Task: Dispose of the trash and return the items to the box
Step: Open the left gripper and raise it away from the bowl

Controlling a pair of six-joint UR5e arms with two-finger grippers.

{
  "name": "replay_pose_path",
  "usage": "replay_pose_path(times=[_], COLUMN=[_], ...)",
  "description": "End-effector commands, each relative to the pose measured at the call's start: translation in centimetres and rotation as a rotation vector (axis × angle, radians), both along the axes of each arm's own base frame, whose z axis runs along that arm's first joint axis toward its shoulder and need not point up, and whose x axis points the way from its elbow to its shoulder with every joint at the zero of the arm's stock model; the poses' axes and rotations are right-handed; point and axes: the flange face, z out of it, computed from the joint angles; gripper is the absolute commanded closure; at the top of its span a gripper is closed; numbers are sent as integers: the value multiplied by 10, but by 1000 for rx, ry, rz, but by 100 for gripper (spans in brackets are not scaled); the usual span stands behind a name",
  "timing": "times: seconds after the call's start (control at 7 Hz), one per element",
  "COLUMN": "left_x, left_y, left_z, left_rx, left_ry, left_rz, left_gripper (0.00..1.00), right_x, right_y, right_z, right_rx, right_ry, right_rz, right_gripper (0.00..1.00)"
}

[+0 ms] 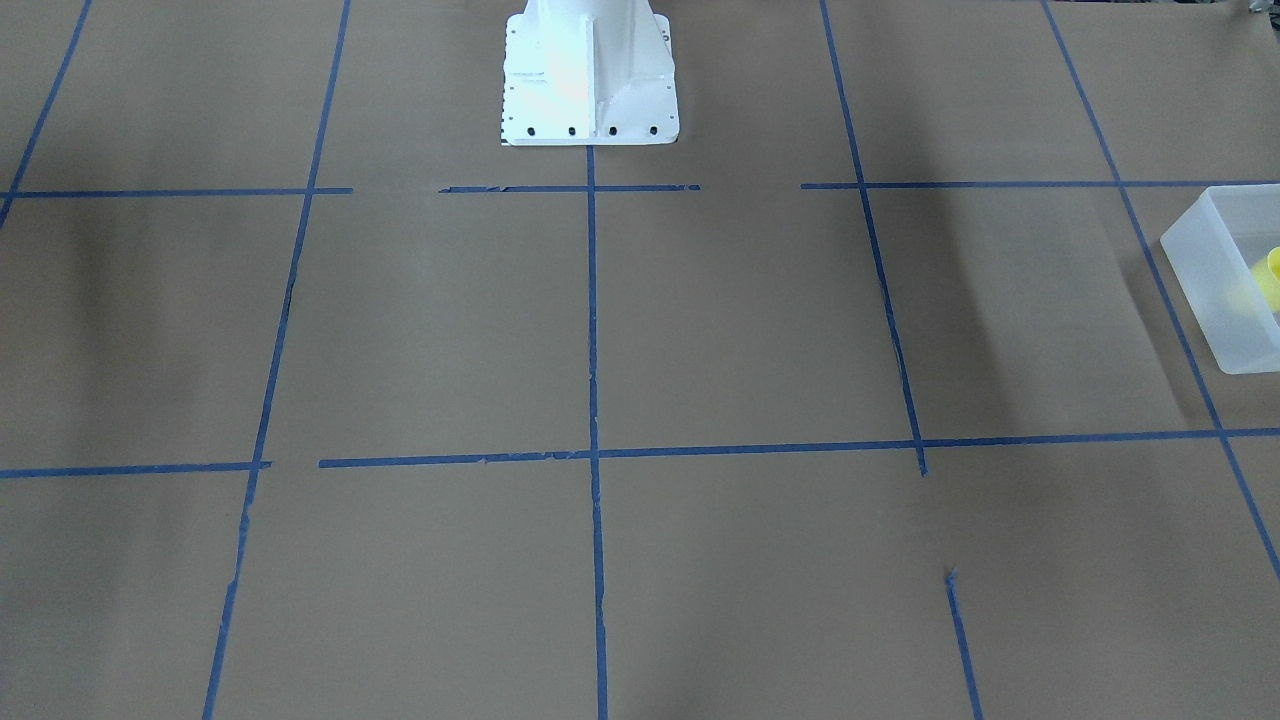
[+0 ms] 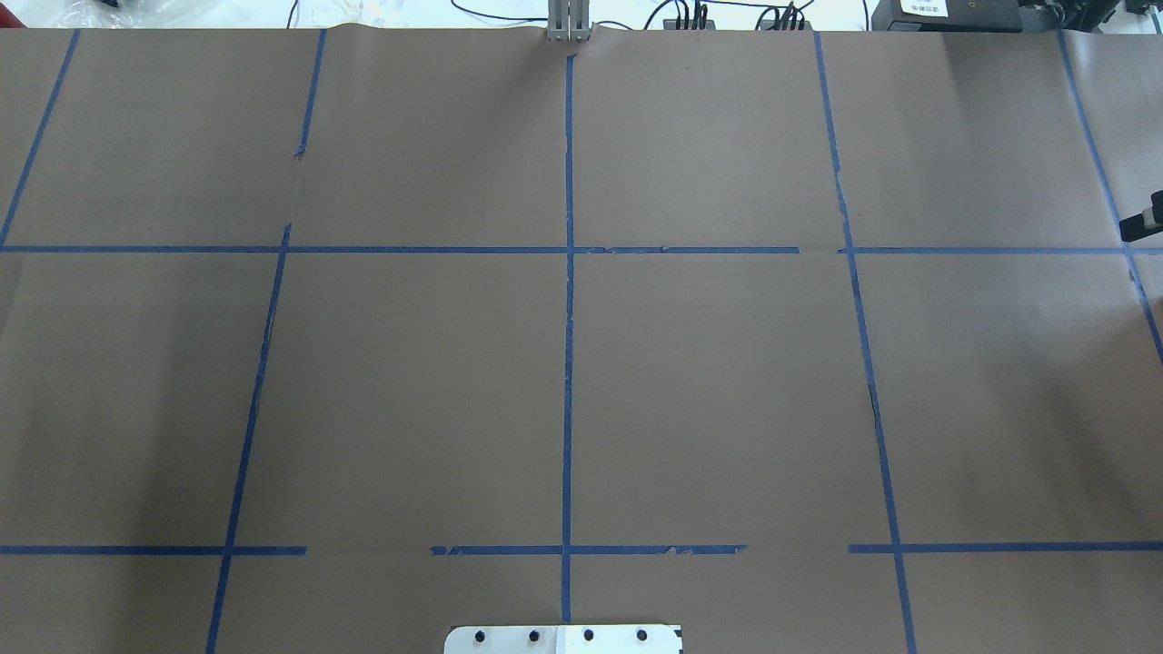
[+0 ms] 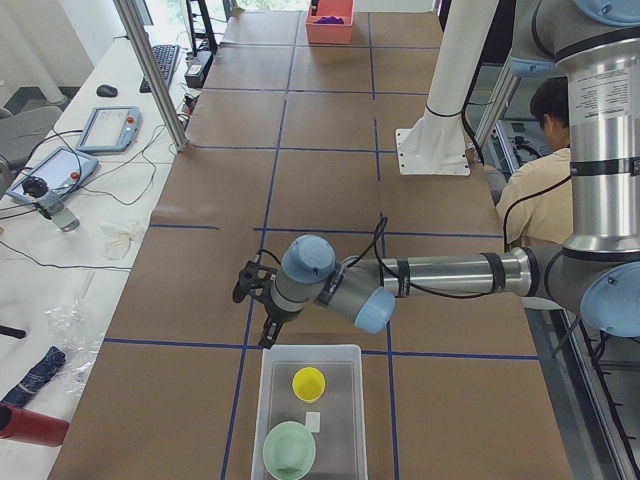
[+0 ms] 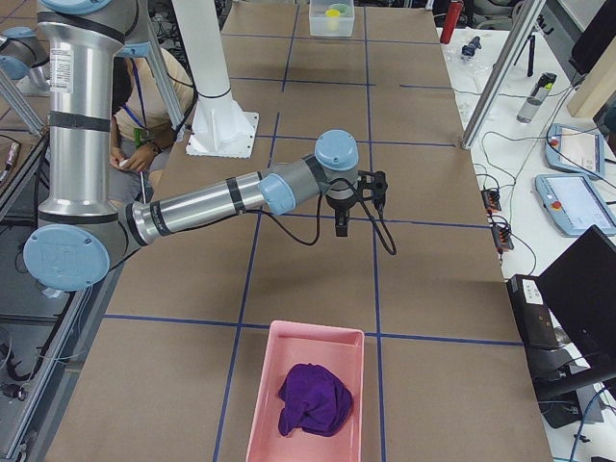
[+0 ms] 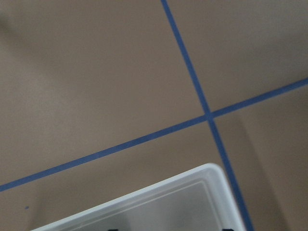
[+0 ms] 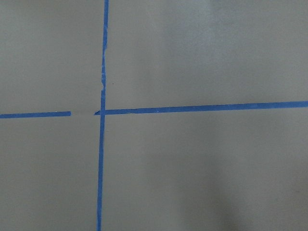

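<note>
The frosted white box [image 3: 308,410] stands at the table's left end and holds the yellow cup [image 3: 308,383] and the mint-green bowl [image 3: 290,450]. Its edge and the cup [image 1: 1272,268] show at the right border of the front-facing view, and one corner of the box [image 5: 192,190] shows in the left wrist view. My left gripper [image 3: 262,305] hangs above the table just beyond the box's far end. My right gripper [image 4: 346,217] hangs above bare table near the middle right. Both show only in the side views, and both are open.
A pink tray [image 4: 308,395] with a purple cloth [image 4: 313,399] in it lies at the table's right end. Blue tape lines [image 2: 568,318] grid the brown paper. The white robot base [image 1: 590,75] stands at the table's near edge. A seated person [image 3: 540,160] is behind the robot.
</note>
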Motion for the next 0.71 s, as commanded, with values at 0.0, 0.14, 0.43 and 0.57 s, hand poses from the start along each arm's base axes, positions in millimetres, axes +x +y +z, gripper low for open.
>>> replay_pose_path(times=[0.0, 0.14, 0.43, 0.57], left_x=[12, 15, 49, 52], left_y=[-25, -24, -9, -17], left_z=[-111, -116, -78, -86], left_rx=[-113, -131, -206, -149], left_ry=[25, 18, 5, 16], left_rz=[-3, 6, 85, 92], left_gripper=[20, 18, 0, 0], right_x=[6, 23, 42, 46], right_y=[-1, -4, -5, -4], right_z=[42, 63, 81, 88], right_rx=[67, 105, 127, 131], right_ry=[91, 112, 129, 124], right_rz=[-69, -88, -97, -106], right_gripper=[0, 0, 0, 0])
